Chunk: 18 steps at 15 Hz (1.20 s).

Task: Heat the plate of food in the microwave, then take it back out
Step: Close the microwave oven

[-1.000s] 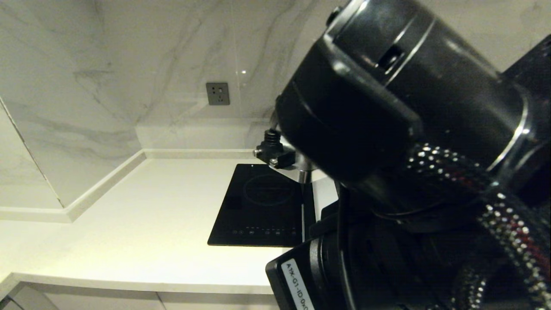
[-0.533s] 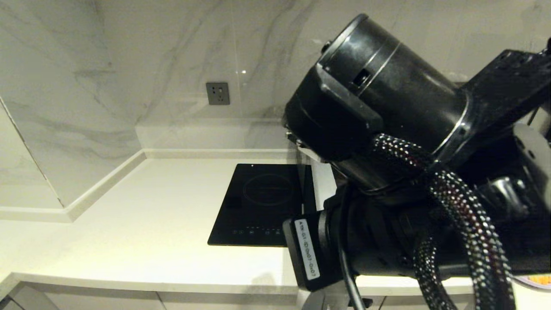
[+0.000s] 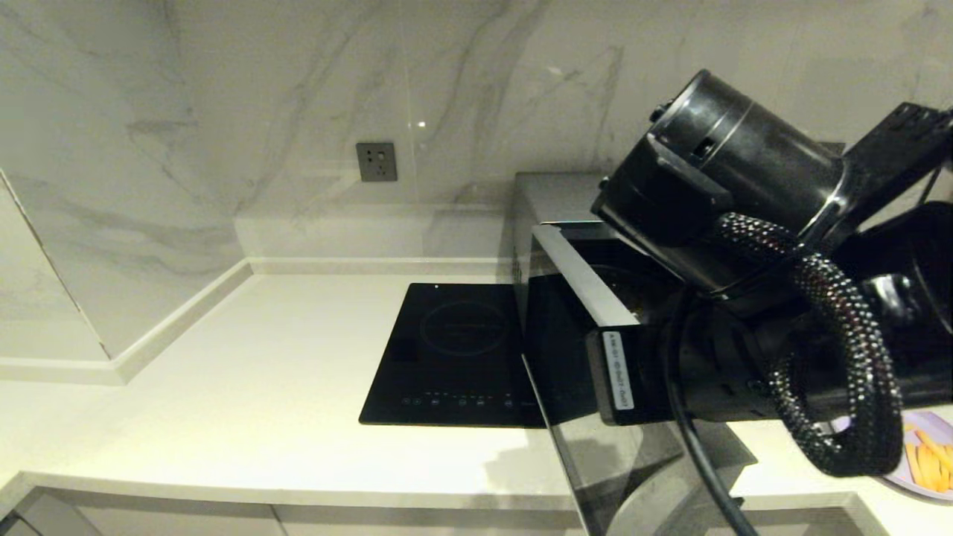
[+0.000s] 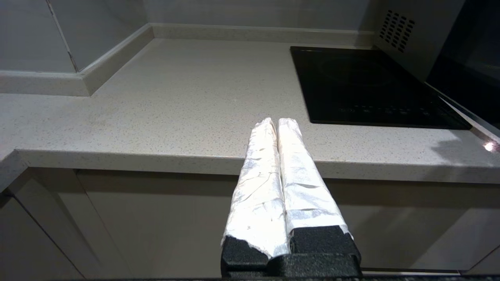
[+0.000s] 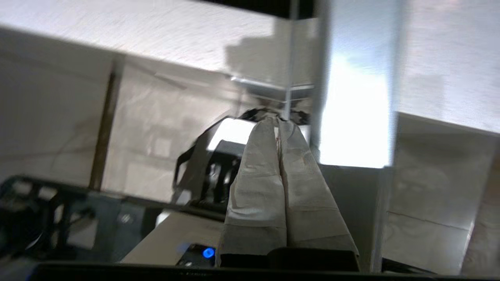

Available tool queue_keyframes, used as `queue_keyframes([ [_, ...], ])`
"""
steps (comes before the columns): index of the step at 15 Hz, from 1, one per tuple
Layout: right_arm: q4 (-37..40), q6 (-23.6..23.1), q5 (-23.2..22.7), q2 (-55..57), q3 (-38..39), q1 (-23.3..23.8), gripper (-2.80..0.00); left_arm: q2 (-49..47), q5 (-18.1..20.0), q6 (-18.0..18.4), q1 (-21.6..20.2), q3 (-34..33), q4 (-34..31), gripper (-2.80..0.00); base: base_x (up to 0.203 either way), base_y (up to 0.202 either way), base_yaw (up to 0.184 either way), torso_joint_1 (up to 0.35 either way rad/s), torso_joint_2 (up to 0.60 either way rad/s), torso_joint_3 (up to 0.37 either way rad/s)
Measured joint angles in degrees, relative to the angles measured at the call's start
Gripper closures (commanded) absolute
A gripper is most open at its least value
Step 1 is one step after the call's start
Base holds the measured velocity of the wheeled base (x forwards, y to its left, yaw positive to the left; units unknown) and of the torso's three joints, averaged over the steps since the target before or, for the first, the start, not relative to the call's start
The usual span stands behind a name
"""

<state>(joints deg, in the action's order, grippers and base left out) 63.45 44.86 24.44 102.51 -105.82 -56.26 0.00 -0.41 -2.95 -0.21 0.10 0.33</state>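
Note:
The silver-grey microwave (image 3: 552,195) stands at the right of the counter. Its dark glass door (image 3: 588,432) is swung wide open toward me, and the cavity behind it is dark. The lavender plate of food (image 3: 928,455), with yellow sticks on it, lies on the counter at the far right, mostly hidden by my right arm. My right gripper (image 5: 277,121) is shut and empty, with its tips close to a bright silver vertical edge (image 5: 323,78). My left gripper (image 4: 278,121) is shut and empty, well above the counter's height, in front of its front edge.
A flat black induction cooktop (image 3: 454,357) lies left of the microwave, close to the open door. A grey wall socket (image 3: 376,161) sits on the marble backsplash. The pale counter (image 3: 253,387) stretches to the left corner. My right arm's bulky joints (image 3: 744,223) block the view of the microwave's front.
My right arm has swung right and away from the camera. The microwave, hidden before, now shows with its door open, and the plate's edge has come into sight.

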Motion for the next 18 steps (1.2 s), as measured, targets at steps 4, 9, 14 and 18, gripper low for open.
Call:
queue_keyframes([
  [4,2.54,3.11,3.40,-5.33,4.90,8.63,0.00,0.00,0.00,0.00,0.00,0.00,0.00,0.00,0.000,0.000,0.000,0.000,0.00,0.000],
  [9,1.64,8.60,4.77,-12.09,10.51,22.82,0.00,0.00,-0.02,-0.02,0.00,0.00,0.00,0.00,0.000,0.000,0.000,0.000,0.00,0.000],
  [14,-4.82,8.37,4.80,-16.24,19.69,31.13,0.00,0.00,-0.01,0.00,0.00,0.00,0.00,0.00,0.000,0.000,0.000,0.000,0.00,0.000],
  [18,-16.49,5.40,0.59,-13.38,20.31,43.01,0.00,0.00,0.00,0.00,-0.01,0.00,0.00,0.00,0.000,0.000,0.000,0.000,0.00,0.000],
])
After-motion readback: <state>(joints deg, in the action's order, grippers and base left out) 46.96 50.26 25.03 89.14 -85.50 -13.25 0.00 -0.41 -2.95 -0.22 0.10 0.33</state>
